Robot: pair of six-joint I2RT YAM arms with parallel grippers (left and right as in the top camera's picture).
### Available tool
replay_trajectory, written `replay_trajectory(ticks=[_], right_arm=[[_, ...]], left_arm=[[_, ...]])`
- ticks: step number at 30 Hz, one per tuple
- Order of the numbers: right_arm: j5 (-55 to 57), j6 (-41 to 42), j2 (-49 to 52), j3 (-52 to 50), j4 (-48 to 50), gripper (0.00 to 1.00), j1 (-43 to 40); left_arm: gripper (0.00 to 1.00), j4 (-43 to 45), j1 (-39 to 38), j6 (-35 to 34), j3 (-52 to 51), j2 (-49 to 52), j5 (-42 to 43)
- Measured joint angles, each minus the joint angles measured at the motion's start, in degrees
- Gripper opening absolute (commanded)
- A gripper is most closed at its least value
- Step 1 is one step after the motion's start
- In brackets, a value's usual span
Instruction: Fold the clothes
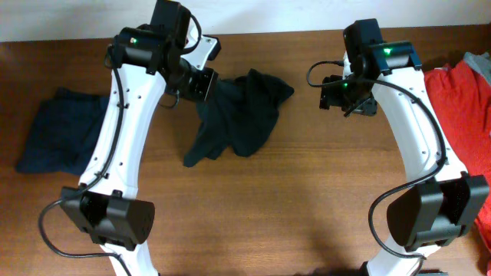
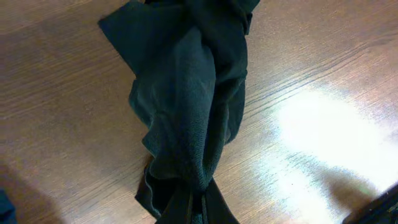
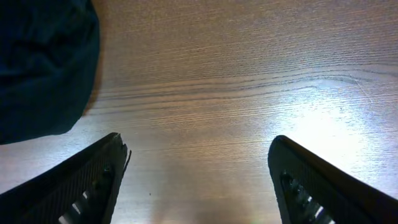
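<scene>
The black T-shirt [image 1: 238,115] lies crumpled in the middle of the table, one part drawn up to the left. My left gripper [image 1: 205,83] is shut on that raised part. In the left wrist view the fabric [image 2: 193,106] hangs in a twisted bunch from the pinch at my left gripper [image 2: 198,208]. My right gripper [image 1: 337,96] hovers to the right of the shirt and apart from it. Its fingers [image 3: 93,180] stand wide open over bare wood, around my right gripper [image 3: 198,146], with only an edge of the shirt [image 3: 43,68] at the upper left.
A navy garment [image 1: 57,130] lies flat at the left side of the wooden table [image 1: 307,192]. A red garment [image 1: 460,100] lies at the right edge, under the right arm. Both arm bases stand at the front edge.
</scene>
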Motion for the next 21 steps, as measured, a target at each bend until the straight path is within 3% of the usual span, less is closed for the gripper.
replay_trajectory(ticks=[6,12,21], right_arm=[[-1.8,-2.3,0.0,-0.7,0.7,0.75,0.0],[-10.5,-10.0,0.0,-3.6,2.3,0.77,0.0],[-17.5,-15.0,0.0,-4.3,2.8,0.79,0.0]], left_arm=[[0.01,-0.1,0.0,-1.2,5.6,0.0,-0.5],[0.00,-0.6,0.0,-1.9,15.9,-0.7,-0.9],[0.01,4.0,0.0,-4.3,32.3,-3.6,-3.4]])
